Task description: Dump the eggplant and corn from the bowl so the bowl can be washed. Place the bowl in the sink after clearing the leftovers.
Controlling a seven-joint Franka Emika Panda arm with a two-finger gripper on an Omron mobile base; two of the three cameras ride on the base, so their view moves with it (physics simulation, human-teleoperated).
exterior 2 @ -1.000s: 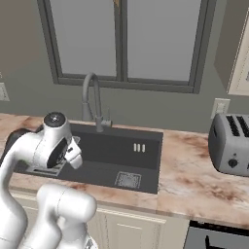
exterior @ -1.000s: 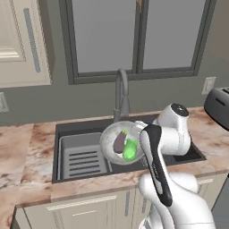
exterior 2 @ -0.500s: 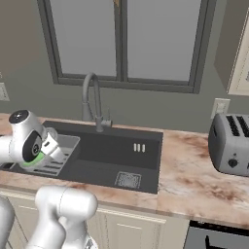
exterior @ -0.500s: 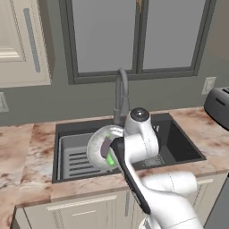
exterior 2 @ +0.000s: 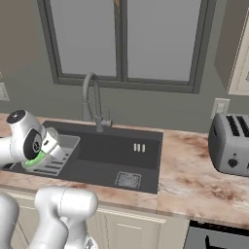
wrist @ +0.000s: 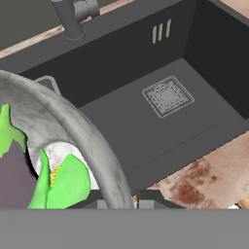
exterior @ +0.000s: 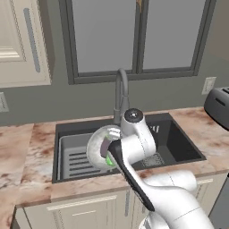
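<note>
My pincer [wrist: 119, 198] is clamped on the rim of the bowl [wrist: 92, 141], held tilted over the sink [wrist: 146, 121], with the corn [wrist: 63, 182] and eggplant [wrist: 12, 177] inside it.

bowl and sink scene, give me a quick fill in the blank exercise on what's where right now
1. The gripper is shut on the rim of the ____.
2. The corn and eggplant both lie inside the ____.
3. The square drain sits in the floor of the ____.
4. On the counter right of the sink stands a ____.

Missing words: bowl; bowl; sink; toaster
</note>
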